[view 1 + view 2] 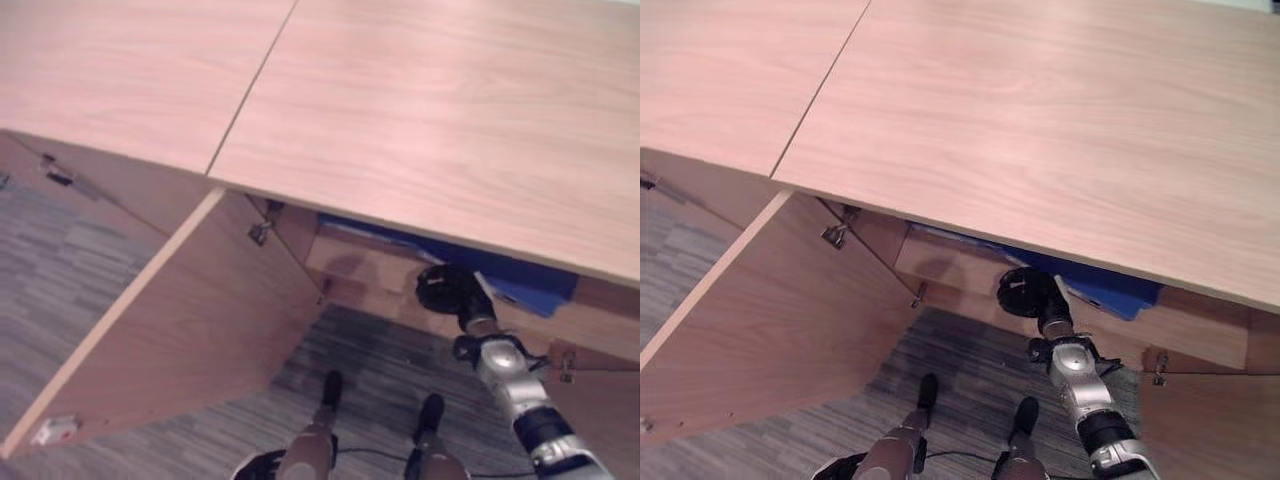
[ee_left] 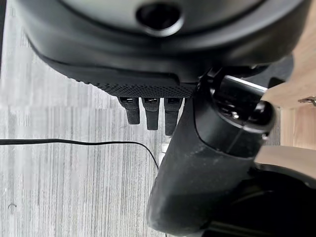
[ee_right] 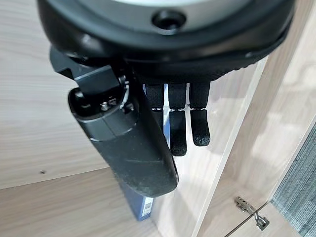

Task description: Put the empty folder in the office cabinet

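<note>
The blue folder (image 1: 530, 285) lies inside the cabinet, on the wooden shelf (image 1: 365, 265) just under the cabinet top (image 1: 450, 120). My right hand (image 1: 447, 287) reaches into the opening in front of the folder. In the right wrist view that hand (image 3: 173, 44) has its fingers (image 3: 200, 126) and thumb closed, and the folder's blue edge (image 3: 143, 210) shows past the thumb, between it and the fingers. My left hand (image 2: 148, 54) hangs over the grey carpet with relaxed fingers (image 2: 152, 113), holding nothing.
The cabinet's left door (image 1: 190, 330) stands wide open over the grey carpet (image 1: 60, 290). A second door (image 1: 1200, 420) with a metal hinge (image 1: 1157, 370) stands at the lower right. The cabinet's side walls are well away from my right hand.
</note>
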You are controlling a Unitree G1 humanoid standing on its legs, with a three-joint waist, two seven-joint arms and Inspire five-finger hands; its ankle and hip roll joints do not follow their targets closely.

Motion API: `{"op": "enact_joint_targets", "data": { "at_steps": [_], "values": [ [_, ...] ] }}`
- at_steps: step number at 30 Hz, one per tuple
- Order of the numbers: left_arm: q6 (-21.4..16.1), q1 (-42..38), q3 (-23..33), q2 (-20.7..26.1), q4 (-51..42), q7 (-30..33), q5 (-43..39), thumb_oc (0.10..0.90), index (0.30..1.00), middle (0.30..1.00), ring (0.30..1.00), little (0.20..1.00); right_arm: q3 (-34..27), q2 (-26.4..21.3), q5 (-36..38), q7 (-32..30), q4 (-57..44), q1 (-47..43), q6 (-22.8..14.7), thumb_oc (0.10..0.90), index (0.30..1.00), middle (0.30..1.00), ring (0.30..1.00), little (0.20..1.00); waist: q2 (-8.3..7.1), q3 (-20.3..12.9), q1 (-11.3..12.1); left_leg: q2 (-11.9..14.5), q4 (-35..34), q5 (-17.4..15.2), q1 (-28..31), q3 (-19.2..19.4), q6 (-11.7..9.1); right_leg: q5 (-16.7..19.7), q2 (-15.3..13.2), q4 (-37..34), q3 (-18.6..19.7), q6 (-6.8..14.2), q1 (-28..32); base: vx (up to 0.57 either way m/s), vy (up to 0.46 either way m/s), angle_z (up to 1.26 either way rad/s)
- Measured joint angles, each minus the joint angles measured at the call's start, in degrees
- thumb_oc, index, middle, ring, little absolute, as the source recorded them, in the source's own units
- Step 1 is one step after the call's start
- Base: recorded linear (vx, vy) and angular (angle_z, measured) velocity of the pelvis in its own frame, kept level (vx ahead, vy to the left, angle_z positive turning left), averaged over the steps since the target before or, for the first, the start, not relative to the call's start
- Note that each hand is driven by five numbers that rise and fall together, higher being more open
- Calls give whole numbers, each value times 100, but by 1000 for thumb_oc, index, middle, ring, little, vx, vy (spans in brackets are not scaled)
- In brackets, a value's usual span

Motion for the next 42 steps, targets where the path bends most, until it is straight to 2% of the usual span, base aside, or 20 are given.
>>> {"op": "enact_joint_targets", "data": {
  "at_steps": [2,10,18,25,31,37,42],
  "values": [
    [-4,-19,-30,0,-96,1,1,800,900,900,900,900,-69,-14,-1,-63,56,-54,-3,400,300,300,300,300,18,83,79,-10,1,16,-13,-22,5,-6,-4,1,-33,2,3,-2,-7,8],
    [-36,-77,-163,4,-231,-4,-4,800,900,900,900,900,-164,-112,-88,-240,437,-422,-4,400,300,300,300,300,112,330,123,-82,2,25,-94,-156,12,-52,-58,24,-187,32,6,-11,0,10],
    [-36,-211,-215,18,-227,7,-10,800,900,900,900,900,-168,-97,-90,-341,859,-453,3,400,300,300,300,300,147,374,239,-90,2,25,-102,-249,12,-188,-88,203,-259,46,-20,-17,5,5],
    [-38,-232,-309,27,-297,24,-17,800,900,900,900,900,-219,-88,-90,-448,968,-493,-25,400,300,300,300,300,206,449,233,-98,4,56,-190,-247,30,-240,-129,378,-242,57,-192,-14,4,0],
    [-41,-236,-352,36,-339,36,-23,800,900,900,900,900,-242,-108,-89,-464,1391,-903,-53,400,300,300,300,300,243,493,234,-88,4,78,-199,-243,23,-338,-153,568,-205,47,-304,-11,3,-1],
    [-129,-273,-519,42,-480,31,-242,800,900,900,900,900,-439,-524,-19,-520,1899,-1720,-130,400,300,300,300,300,502,687,264,-102,6,207,-416,-260,26,-490,-251,1052,-168,48,-719,-43,1,1],
    [-173,-275,-623,55,-557,26,-240,800,900,900,900,900,-418,-669,19,-507,2404,-2100,-132,400,300,300,300,300,560,706,293,-130,6,227,-428,-301,23,-656,-351,1362,-164,69,-852,-1,1,4]
  ]
}}
